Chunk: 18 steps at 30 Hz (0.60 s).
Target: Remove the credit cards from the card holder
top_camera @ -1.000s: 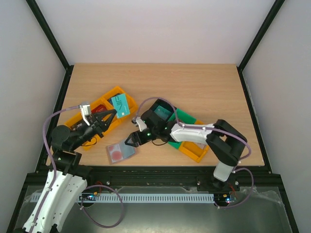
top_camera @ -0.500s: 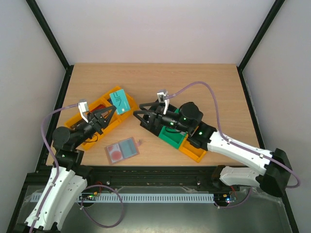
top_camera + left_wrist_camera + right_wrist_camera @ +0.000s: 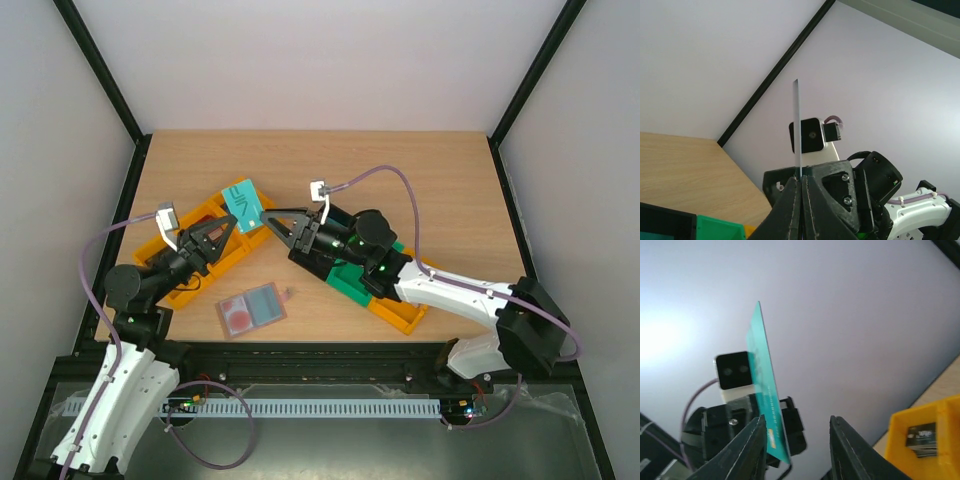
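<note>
The left hand point(image 3: 232, 230) pinches a teal plastic card point(image 3: 243, 206) above the orange plastic bin point(image 3: 147, 250). The right hand point(image 3: 270, 224), jaws parted, grips nothing. The open pale-blue card holder point(image 3: 262, 306) holds a red-marked card point(image 3: 238, 315).

Open wood is seen across the far half of the surface point(image 3: 400, 170), where an arm could be swung freely. The near left is taken up by an orange bin point(image 3: 150, 248), the near right by a row of bins point(image 3: 352, 284). Between them the holder point(image 3: 252, 308) is laid open, with bare wood around it. Above the middle, passage is barred by the card point(image 3: 245, 207) pinched in the left gripper point(image 3: 235, 228) and by the right gripper point(image 3: 270, 222), whose jaws are spread just beside it
</note>
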Available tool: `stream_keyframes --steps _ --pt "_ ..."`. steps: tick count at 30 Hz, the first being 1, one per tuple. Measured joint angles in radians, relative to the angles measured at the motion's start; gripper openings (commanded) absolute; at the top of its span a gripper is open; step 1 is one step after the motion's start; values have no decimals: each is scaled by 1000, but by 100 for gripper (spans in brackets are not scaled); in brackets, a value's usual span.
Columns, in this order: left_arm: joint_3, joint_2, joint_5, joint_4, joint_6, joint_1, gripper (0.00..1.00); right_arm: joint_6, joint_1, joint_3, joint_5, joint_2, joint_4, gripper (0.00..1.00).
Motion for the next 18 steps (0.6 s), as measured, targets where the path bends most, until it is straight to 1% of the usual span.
stream_keyframes --steps 4,5,10,11,13,14,15,17,18 --pt "-2 2 0 12 -5 0 2 32 2 0 -31 19 79 5" --pt "-3 3 0 16 -5 0 2 42 2 0 -39 27 92 2" --pt "-6 4 -3 18 -7 3 2 56 3 0 -55 41 115 2" --pt "-8 5 -6 18 -7 4 14 53 3 2 -56 39 114 2" --pt "-9 5 -13 10 -3 4 68 40 0 10 -55 31 84 2" --pt "-9 4 -22 -5 2 4 90 27 -7 21 -55 23 42 2" --pt "-9 3 -35 -28 8 4 98 8 -14 42 -58 15 -25 2" --pt "-9 -1 -67 -85 31 3 99 -47 -48 98 -58 -2 -195 2" --pt "-10 -5 -92 -122 48 3 99 -87 -82 146 -60 -10 -332 2"
